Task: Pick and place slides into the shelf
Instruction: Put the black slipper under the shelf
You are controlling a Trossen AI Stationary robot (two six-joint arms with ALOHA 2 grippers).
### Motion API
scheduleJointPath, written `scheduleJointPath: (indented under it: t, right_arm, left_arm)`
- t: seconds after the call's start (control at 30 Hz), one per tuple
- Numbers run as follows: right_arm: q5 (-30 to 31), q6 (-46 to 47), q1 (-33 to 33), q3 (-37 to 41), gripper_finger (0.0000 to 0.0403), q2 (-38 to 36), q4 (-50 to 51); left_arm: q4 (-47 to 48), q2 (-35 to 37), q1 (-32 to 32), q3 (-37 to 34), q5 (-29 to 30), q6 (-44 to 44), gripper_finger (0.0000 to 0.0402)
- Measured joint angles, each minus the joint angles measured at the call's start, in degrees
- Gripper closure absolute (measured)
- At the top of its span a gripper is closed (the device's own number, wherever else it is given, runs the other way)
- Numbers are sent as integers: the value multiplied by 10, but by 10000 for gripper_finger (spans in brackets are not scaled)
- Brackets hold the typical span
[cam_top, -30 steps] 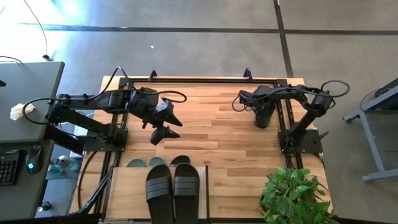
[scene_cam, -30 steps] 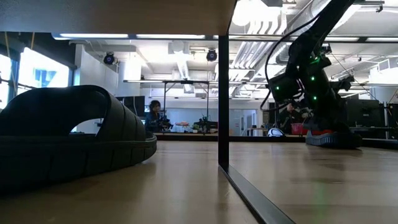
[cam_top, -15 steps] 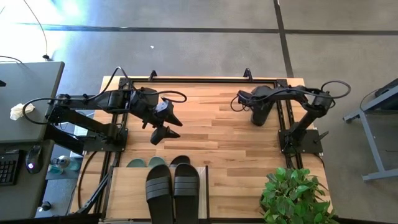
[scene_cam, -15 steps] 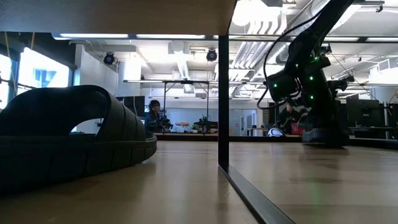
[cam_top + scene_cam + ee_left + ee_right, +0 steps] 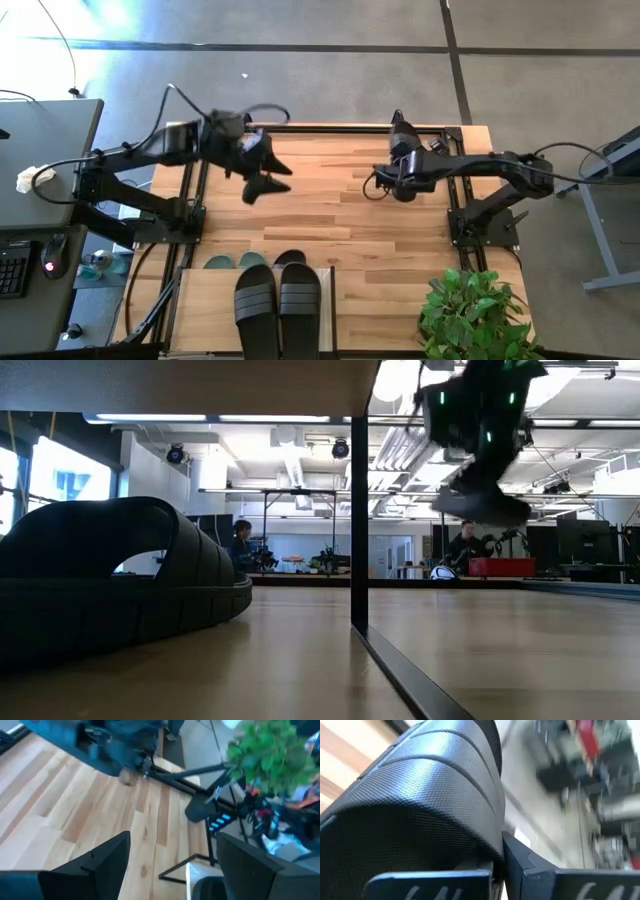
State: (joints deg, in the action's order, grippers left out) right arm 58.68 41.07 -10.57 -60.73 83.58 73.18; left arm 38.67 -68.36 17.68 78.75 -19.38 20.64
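Observation:
My right gripper (image 5: pixel 400 173) is shut on a black slide (image 5: pixel 404 140) and holds it above the table's far right part; the low view shows that slide (image 5: pixel 488 503) in the air. My left gripper (image 5: pixel 266 183) hangs open over the far left part, holding nothing. The shelf (image 5: pixel 205 310) stands at the near edge. Two black slides (image 5: pixel 278 310) lie soles down on its top board. On the lower level, green slides (image 5: pixel 236 262) and a black one (image 5: pixel 290 258) stick out from under the board. My right gripper holds the black slide at its textured strap (image 5: pixel 435 805); the strap fills the wrist view and hides the exact place of contact. The fingers come slanting down from the table's right and lie across the slide. The slide hangs tilted, lifted clear of the table.
A potted plant (image 5: pixel 470 315) stands at the near right corner. Bare wooden tabletop (image 5: pixel 340 220) lies between the arms and the shelf. In the low view a black slide (image 5: pixel 110 585) rests on the shelf's lower level, beside a dark frame post (image 5: pixel 358 520).
My right gripper has risen from the table with the black slide and swung toward the table's left; the slide, which stood on the table, now hangs clear and tilted. My left gripper has gone up and toward the far edge, still open.

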Motion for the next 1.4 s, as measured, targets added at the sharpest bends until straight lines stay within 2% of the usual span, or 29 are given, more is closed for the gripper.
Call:
scheduleJointPath:
  t: [0.17, 0.33, 0.5, 0.6, 0.67, 0.93, 1.23, 1.4]
  right_arm:
    - [68, -111, 103, -101, 402, -3, 0]
    - [125, -288, 191, -187, 403, 7, -64]
    - [127, -510, 240, -250, 403, 34, -193]
    - [108, -609, 247, -281, 403, 64, -248]
    - [98, -634, 247, -304, 403, 87, -250]
    - [92, -730, 247, -358, 403, 156, -243]
    - [107, -733, 251, -367, 403, 170, -243]
    - [79, -748, 247, -367, 403, 170, -270]
  left_arm:
    - [1, -3, 85, 4, -92, 59, 126]
    - [1, -17, 170, 4, -171, 109, 126]
    - [-4, -51, 244, 4, -255, 180, 126]
    - [-13, -72, 261, 4, -291, 197, 126]
    - [-13, -83, 263, 4, -307, 201, 126]
    - [-3, -120, 262, 4, -310, 222, 126]
    - [19, -126, 262, 4, -269, 201, 126]
    - [22, -126, 253, 4, -269, 198, 126]
